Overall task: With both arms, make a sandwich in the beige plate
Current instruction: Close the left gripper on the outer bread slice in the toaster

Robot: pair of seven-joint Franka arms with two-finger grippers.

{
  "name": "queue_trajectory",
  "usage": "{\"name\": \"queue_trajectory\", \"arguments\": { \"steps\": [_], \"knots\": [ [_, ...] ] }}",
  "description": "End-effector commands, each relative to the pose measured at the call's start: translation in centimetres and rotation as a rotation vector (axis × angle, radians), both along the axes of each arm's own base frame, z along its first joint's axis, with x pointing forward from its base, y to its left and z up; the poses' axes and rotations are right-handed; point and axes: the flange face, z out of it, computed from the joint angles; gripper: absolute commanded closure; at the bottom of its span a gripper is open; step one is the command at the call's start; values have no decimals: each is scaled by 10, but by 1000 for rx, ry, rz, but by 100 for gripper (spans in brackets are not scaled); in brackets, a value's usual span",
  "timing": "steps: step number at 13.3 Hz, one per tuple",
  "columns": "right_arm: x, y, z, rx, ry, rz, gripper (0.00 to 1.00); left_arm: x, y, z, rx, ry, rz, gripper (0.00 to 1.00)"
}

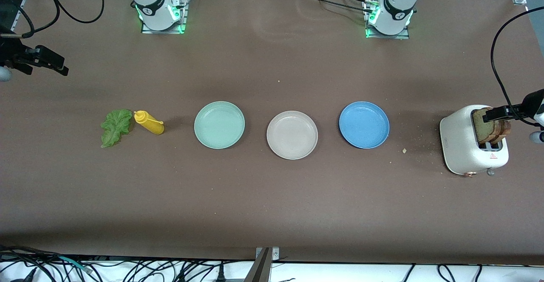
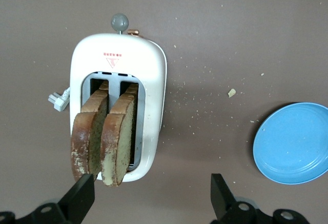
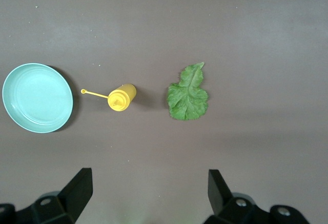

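Observation:
The beige plate (image 1: 292,134) lies bare at the table's middle; no sandwich is in view. Two brown bread slices (image 1: 484,127) (image 2: 105,137) stand upright in the slots of a white toaster (image 1: 461,142) (image 2: 151,75) at the left arm's end. My left gripper (image 1: 503,114) (image 2: 151,185) hangs open over the toaster's edge, its fingertips well above the slices' tops, gripping nothing. A ruffled green lettuce leaf (image 1: 115,127) (image 3: 188,95) lies flat at the right arm's end. My right gripper (image 1: 53,63) (image 3: 148,180) hovers open over bare table near the leaf, holding nothing.
A yellow squeeze bottle (image 1: 149,122) (image 3: 121,97) stands upright beside the lettuce. A mint green plate (image 1: 219,125) (image 3: 36,98) and a blue plate (image 1: 364,124) (image 2: 294,142) flank the beige one. Crumbs (image 1: 404,150) dot the table by the toaster.

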Motion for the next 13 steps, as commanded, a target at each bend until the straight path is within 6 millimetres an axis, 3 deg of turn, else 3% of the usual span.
{"name": "queue_trajectory", "arguments": {
  "steps": [1,13],
  "knots": [
    [-1,0,5,18,0,-1,0,-10,16,-6,9,-13,-55,0],
    [-1,0,5,18,0,-3,0,-36,27,-53,19,-79,-35,0]
  ]
}}
